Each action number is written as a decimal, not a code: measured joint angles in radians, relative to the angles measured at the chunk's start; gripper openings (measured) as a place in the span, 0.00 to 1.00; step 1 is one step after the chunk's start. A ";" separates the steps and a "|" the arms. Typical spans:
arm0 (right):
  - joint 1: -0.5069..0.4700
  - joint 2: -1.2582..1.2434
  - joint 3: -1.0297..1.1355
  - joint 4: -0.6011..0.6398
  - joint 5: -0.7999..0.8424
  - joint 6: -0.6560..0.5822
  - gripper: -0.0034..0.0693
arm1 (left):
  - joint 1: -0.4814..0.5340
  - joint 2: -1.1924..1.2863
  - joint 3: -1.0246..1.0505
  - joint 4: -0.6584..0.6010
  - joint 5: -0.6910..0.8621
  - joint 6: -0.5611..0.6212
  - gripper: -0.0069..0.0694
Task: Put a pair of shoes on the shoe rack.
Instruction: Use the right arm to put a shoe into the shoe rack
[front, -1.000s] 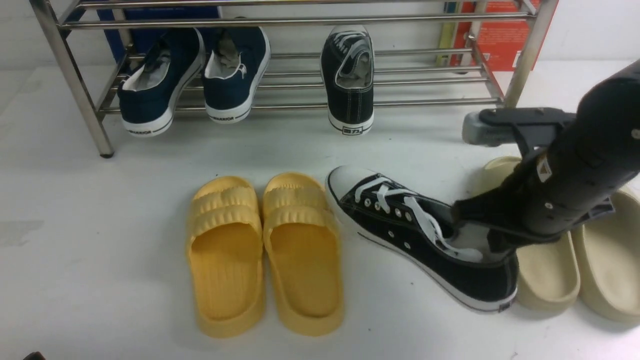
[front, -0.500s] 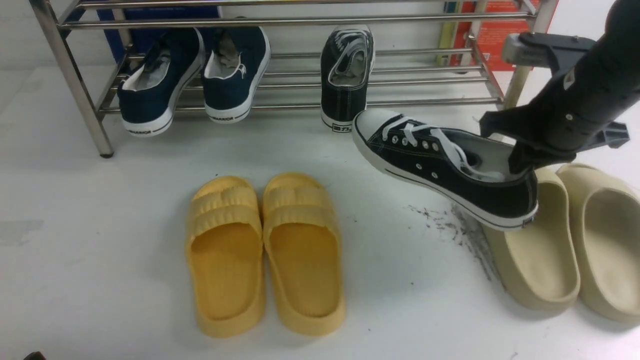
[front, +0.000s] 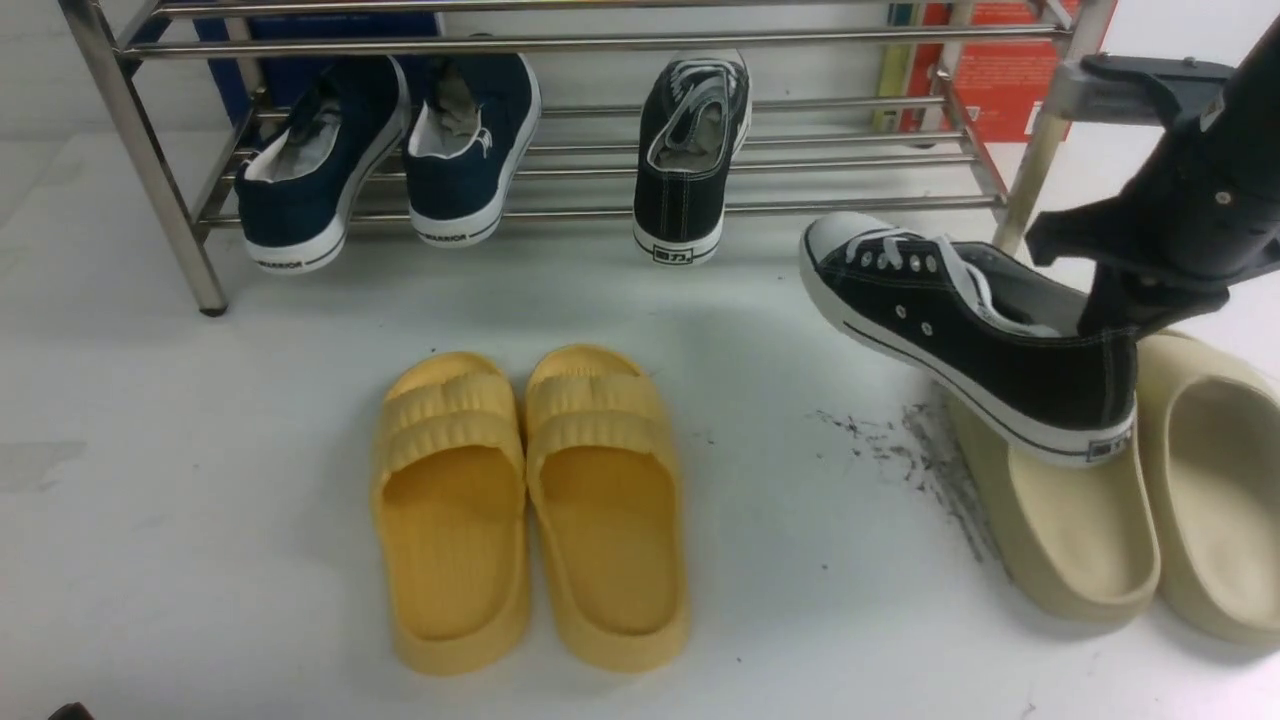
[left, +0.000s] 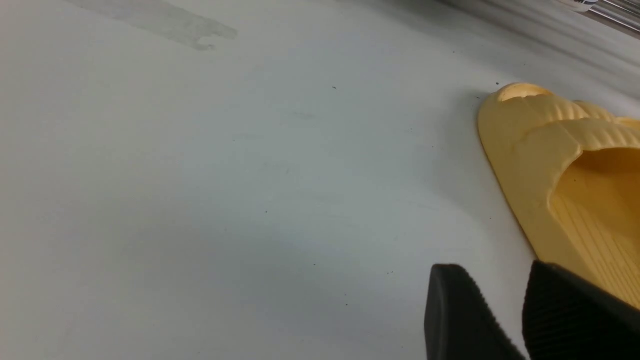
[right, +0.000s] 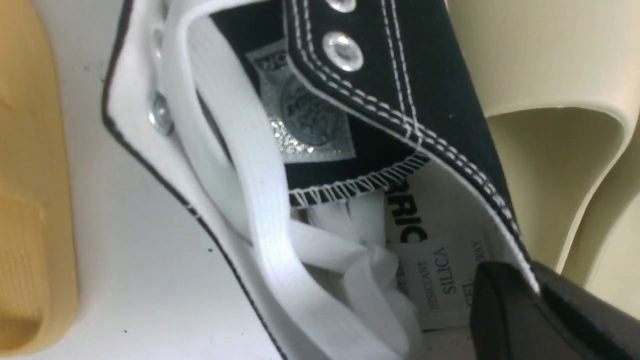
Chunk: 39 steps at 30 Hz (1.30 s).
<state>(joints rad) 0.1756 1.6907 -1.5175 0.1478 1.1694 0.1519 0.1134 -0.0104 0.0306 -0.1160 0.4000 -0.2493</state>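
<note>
One sneaker (front: 980, 345) between right fingers (right: 505, 312)

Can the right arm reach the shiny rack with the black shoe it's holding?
Probably yes. The right gripper holds the black canvas sneaker by its collar, lifted near the silver metal tube rack. Nothing stands between them, and the shelf bars beside the matching black sneaker look bare.

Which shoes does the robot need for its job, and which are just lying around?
Job: held black sneaker, right hand gripping it, second black sneaker on the shoe rack.
Lying about: navy sneakers, yellow slides, beige slides.
</note>
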 joint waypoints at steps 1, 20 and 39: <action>-0.001 0.000 0.000 0.002 -0.003 0.000 0.08 | 0.000 0.000 0.000 0.000 0.000 0.000 0.38; -0.005 0.105 -0.027 0.172 -0.380 0.027 0.09 | 0.000 0.000 0.000 0.000 0.000 0.000 0.39; -0.047 0.317 -0.284 0.138 -0.409 0.156 0.09 | 0.000 0.000 0.000 0.000 0.000 0.000 0.39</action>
<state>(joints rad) 0.1285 2.0075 -1.8017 0.2861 0.7608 0.3077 0.1134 -0.0104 0.0306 -0.1160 0.4000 -0.2493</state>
